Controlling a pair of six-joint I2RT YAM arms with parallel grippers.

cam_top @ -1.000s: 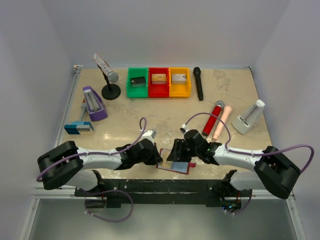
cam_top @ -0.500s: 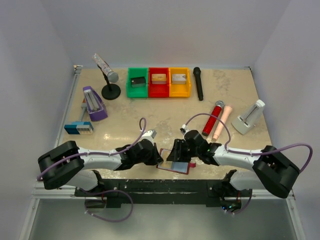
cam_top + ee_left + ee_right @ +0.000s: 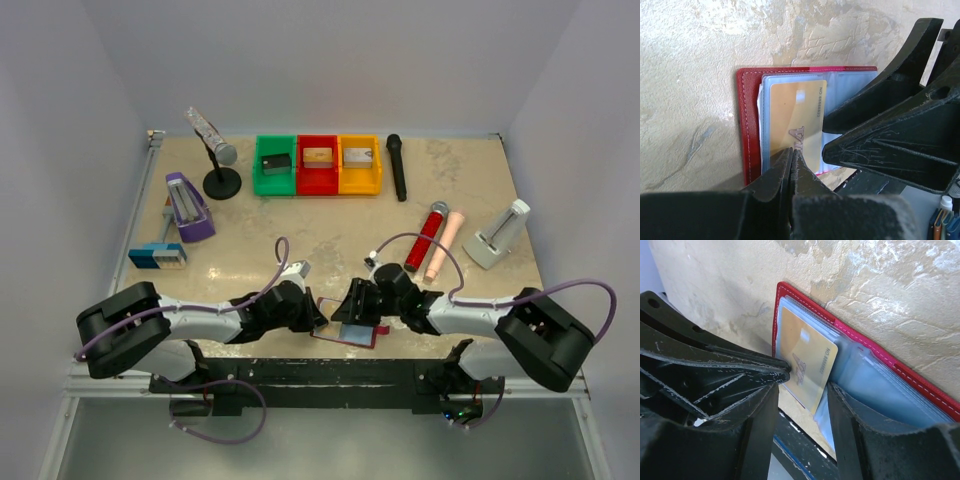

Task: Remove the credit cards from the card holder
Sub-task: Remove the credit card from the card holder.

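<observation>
A card holder (image 3: 352, 332) lies open on the table (image 3: 300, 230) at its near edge, a card (image 3: 795, 117) inside; three bins (image 3: 318, 186) sit far behind.

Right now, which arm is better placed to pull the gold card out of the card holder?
Right. The right gripper stands open, both fingertips at the edge of the gold card, ready to close. The left gripper is shut at the card holder, likely steadying it.
</observation>
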